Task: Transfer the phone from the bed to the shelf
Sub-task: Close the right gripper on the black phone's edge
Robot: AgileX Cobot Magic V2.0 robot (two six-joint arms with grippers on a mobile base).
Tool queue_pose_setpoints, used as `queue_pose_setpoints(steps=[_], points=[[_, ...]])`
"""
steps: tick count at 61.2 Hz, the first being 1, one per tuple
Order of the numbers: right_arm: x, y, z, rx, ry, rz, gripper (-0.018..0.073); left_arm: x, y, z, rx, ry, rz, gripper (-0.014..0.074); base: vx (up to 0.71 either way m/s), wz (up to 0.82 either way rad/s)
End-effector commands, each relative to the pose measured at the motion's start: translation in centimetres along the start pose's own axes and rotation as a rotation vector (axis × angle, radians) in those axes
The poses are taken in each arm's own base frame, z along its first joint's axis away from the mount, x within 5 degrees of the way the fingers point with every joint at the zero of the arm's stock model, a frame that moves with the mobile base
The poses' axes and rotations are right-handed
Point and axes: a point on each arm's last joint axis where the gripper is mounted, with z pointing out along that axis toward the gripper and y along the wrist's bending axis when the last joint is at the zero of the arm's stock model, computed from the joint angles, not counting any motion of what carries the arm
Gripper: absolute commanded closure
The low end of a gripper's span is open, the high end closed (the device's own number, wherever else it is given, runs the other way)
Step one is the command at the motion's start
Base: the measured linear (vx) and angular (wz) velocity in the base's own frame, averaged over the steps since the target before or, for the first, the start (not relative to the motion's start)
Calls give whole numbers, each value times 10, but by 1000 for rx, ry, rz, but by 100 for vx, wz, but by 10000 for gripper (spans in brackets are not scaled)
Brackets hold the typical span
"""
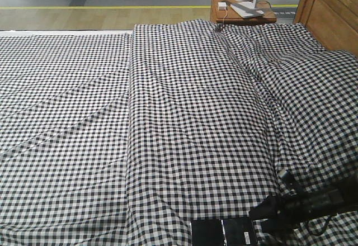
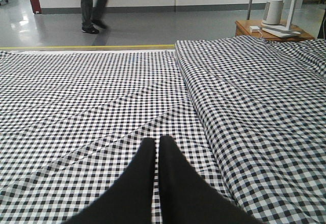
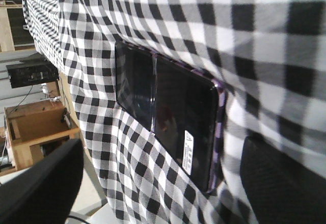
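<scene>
**Early stage of the transfer.** The wide, thin, glossy black phone (image 1: 224, 233) with a centre crease lies flat on the large bed (image 1: 168, 117) covered in black-and-white gingham. It is found at 6 o'clock in the front view, close to the near edge of the cover. No step is judged complete. The phone is not yet grasped, and the lift, the carry and the placing on the shelf are all left to be done. The shelf itself cannot be identified with certainty in any view.

The right gripper (image 3: 160, 155) is held released, its black fingers (image 3: 41, 183) spread wide just beside the phone's 3 o'clock end. No contact can be made out. The left gripper (image 2: 155, 150) is clenched on nothing above bare cover.

In the front view the phone's long axis is laid from 9 to 3 o'clock and is crossed by the crease from 12 to 6. The end bearing the small white barcode sticker (image 3: 187, 151) is pointed towards the right gripper.
</scene>
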Motion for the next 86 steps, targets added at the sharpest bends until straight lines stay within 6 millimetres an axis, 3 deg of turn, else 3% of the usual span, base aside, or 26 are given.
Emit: queue_pose_setpoints(steps=[1, 29, 50, 62, 82, 86], points=[[-10, 18, -5, -56, -21, -41, -30, -5, 0, 0, -2, -67, -12, 596, 0, 0], [-10, 19, 33, -102, -34, -31, -29, -5, 0, 0, -2, -67, -12, 596, 0, 0], [-10, 19, 33, -105, -34, -32, 19, -5, 0, 0, -2, -67, -12, 596, 0, 0], [-9, 19, 32, -110, -22, -38, 167, -5, 0, 0, -2, -67, -12, 596, 0, 0], [-4, 18, 32, -104, 25, -81, 575, -5, 0, 0, -2, -67, -12, 596, 0, 0], [-3, 17, 31, -100, 32, -88, 571, -5, 0, 0, -2, -67, -12, 596, 0, 0]])
